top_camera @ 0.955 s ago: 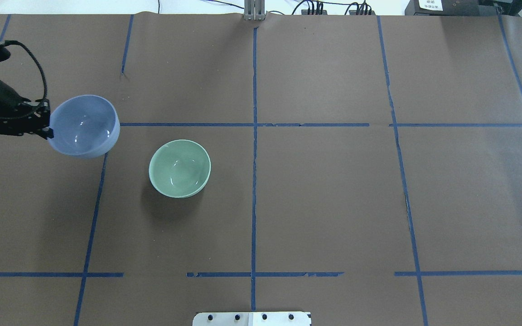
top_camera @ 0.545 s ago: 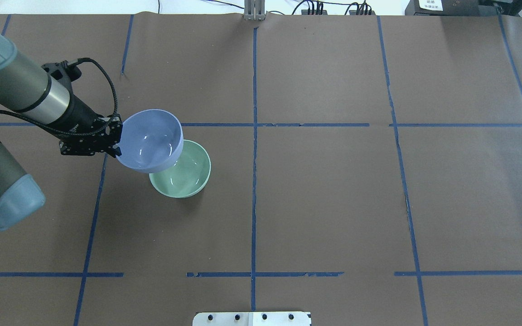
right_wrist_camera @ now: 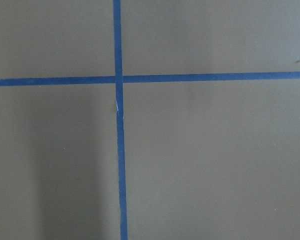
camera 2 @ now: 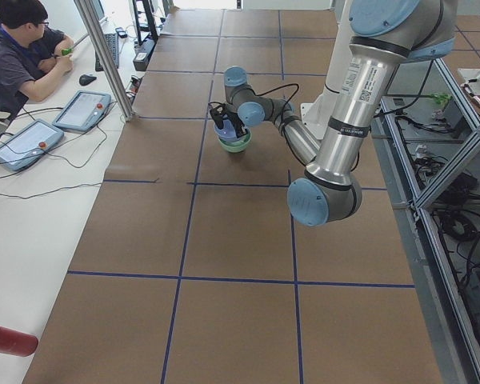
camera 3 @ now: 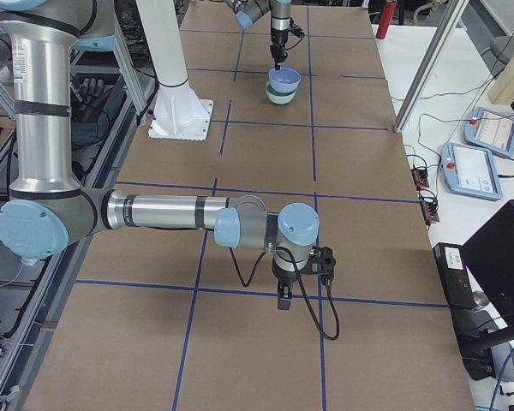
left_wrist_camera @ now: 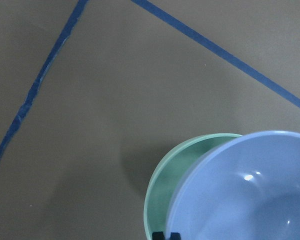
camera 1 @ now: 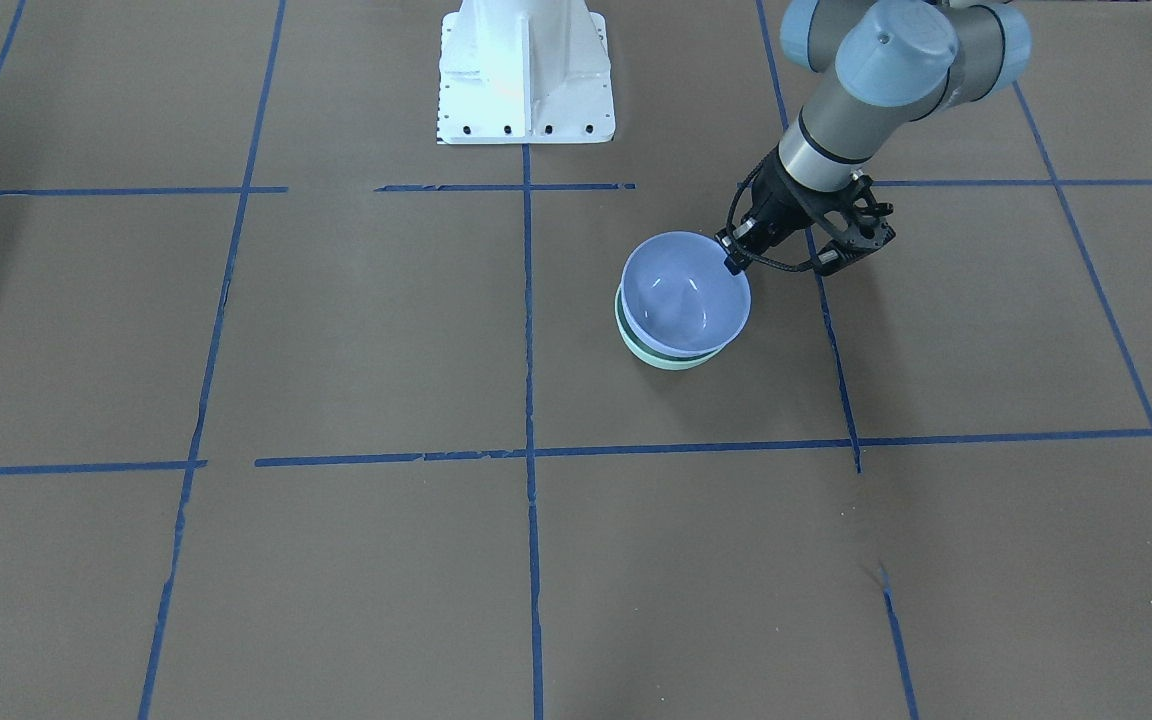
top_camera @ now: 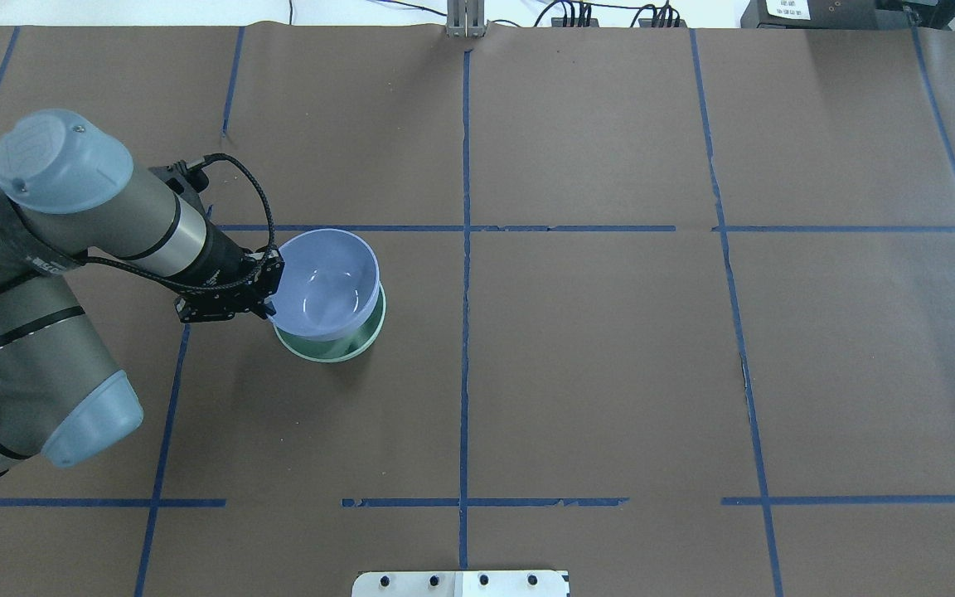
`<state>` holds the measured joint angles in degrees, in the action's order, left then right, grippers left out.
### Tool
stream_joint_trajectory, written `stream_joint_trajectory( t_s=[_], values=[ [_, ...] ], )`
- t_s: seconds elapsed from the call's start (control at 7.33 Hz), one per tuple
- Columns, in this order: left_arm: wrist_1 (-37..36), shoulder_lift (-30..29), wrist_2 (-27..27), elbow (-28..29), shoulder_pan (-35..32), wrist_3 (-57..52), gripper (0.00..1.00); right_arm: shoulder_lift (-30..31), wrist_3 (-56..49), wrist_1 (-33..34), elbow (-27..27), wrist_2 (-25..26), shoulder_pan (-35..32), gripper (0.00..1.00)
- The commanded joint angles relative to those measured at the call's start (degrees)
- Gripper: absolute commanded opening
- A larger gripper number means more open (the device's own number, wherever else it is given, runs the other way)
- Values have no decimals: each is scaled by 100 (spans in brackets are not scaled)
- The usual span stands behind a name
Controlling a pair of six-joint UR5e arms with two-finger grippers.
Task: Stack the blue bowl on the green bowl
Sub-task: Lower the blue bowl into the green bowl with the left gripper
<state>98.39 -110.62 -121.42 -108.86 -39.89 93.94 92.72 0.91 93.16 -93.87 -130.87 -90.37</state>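
The periwinkle blue bowl (top_camera: 327, 282) hangs upright, low over the mint green bowl (top_camera: 328, 352) and slightly offset from it. I cannot tell whether the two touch. My left gripper (top_camera: 270, 286) is shut on the blue bowl's left rim. In the front view the blue bowl (camera 1: 686, 290) covers most of the green bowl (camera 1: 671, 358), with the left gripper (camera 1: 736, 255) at its rim. The left wrist view shows the blue bowl (left_wrist_camera: 250, 190) overlapping the green bowl (left_wrist_camera: 162, 195). My right gripper (camera 3: 284, 300) hovers over bare table far off; it is empty, but I cannot tell whether it is open.
Brown paper with a grid of blue tape lines (top_camera: 465, 249) covers the table. The white robot base (camera 1: 526, 70) stands at the table's robot side. An operator (camera 2: 20, 56) sits with tablets (camera 2: 82, 108) on the far side.
My left arm has carried the blue bowl from the table's left edge rightward and lower, from beside the green bowl to right over it.
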Motion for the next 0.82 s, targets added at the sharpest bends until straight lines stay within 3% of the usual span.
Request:
stream_joint_trajectory(
  t_s=[0.0, 0.68],
  values=[
    [93, 31, 110, 120, 157, 107, 0, 0, 5, 0, 0, 0, 1, 100],
    [102, 40, 110, 251, 227, 239, 0, 0, -4, 0, 0, 0, 1, 100]
  ],
)
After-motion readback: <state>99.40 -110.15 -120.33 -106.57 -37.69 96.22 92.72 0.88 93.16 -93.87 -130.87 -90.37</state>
